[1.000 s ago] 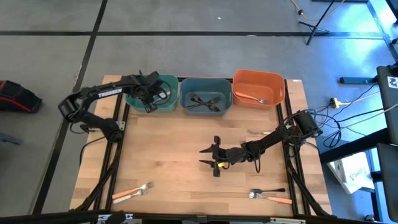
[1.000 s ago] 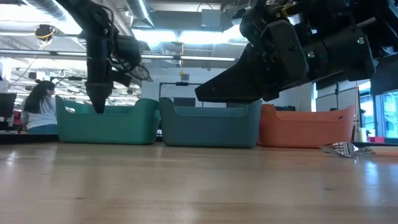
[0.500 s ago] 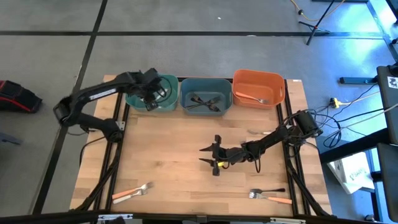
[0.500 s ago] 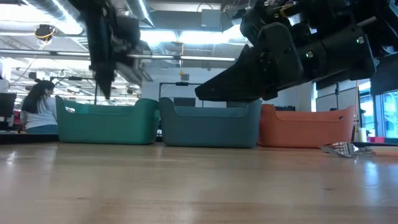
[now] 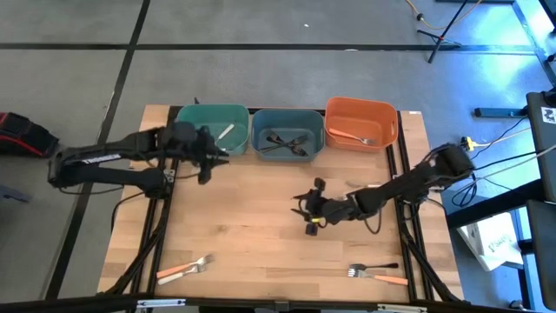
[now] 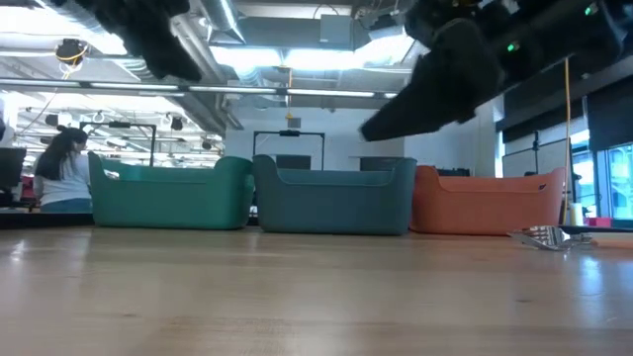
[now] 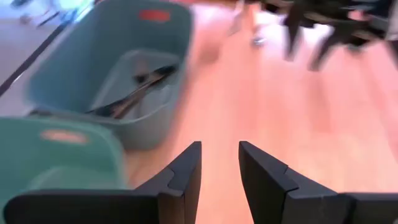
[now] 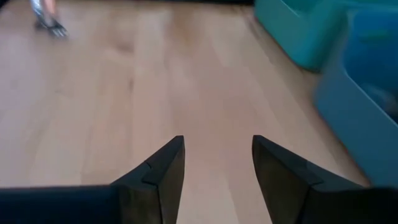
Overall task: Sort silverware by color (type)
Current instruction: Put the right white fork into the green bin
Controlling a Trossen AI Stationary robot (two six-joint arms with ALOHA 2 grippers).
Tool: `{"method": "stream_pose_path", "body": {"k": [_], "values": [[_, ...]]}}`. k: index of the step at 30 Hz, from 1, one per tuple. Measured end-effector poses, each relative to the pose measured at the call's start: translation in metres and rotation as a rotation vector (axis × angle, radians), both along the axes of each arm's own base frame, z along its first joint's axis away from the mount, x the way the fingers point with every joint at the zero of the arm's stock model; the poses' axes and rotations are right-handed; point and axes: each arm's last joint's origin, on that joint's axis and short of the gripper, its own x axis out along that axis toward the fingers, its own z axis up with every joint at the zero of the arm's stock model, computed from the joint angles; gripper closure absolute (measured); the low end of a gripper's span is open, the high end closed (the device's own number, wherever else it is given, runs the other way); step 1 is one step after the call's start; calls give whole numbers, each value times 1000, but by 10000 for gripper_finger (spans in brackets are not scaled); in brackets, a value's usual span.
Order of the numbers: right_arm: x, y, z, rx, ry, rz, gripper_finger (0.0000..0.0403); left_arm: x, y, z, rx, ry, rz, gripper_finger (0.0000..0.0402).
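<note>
Forks lie in two kinds of place: some in the three plastic bins along the table's far edge, others loose on the pale wooden tabletop (image 5: 252,226). The green bin (image 5: 208,116), just beyond the left gripper (image 5: 207,159), holds one white-handled fork (image 5: 225,132). The blue bin (image 5: 287,133), beyond and between the two grippers, holds black-handled forks (image 5: 282,142), and the orange bin (image 5: 361,123), beyond the right gripper (image 5: 310,209), holds an orange-handled fork (image 5: 351,136).

The left gripper hangs over bare wood just in front of the green bin's near wall, its flat dark fingers (image 7: 186,171) a narrow gap apart with nothing between them. The right gripper sits over the middle of the table, fingers (image 8: 163,167) partly open and empty, with open plank ahead of it.

Loose forks keep to the table's margins. Nearer the front edge than the left gripper, an orange-handled fork (image 5: 180,269) and a pale-handled one (image 5: 193,264) lie touching by the front left corner. In front of the right gripper, toward the front right corner, a black-handled fork (image 5: 375,268) lies close beside another orange-handled one (image 5: 379,276). A further piece (image 5: 358,184) lies beside the right arm, its handle colour unclear. The bins are smooth, rounded-cornered tubs; the tabletop is planked wood framed by black rails.
</note>
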Motion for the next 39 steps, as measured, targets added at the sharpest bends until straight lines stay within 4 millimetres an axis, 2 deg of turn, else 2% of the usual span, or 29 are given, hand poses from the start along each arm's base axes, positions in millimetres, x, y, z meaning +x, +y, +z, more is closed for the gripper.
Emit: {"method": "stream_pose_path", "body": {"k": [7, 14, 17, 22, 31, 39], "values": [[-41, -17, 25, 77, 163, -151, 226, 10, -23, -43, 7, -173, -138, 302], [-82, -37, 29, 155, 369, -373, 226, 14, -39, -75, 21, -321, -227, 302], [-92, -47, 24, 154, 474, -467, 226, 13, -41, -81, 7, -382, -223, 302], [-101, -63, 14, 231, 616, -534, 226, 11, -44, -88, -33, -369, -225, 302], [-117, -82, 9, 273, 824, -681, 226, 10, -44, -90, -39, -360, -210, 302], [-121, -90, -13, 261, 946, -684, 226, 10, -44, -90, -37, -356, -204, 302]]}}
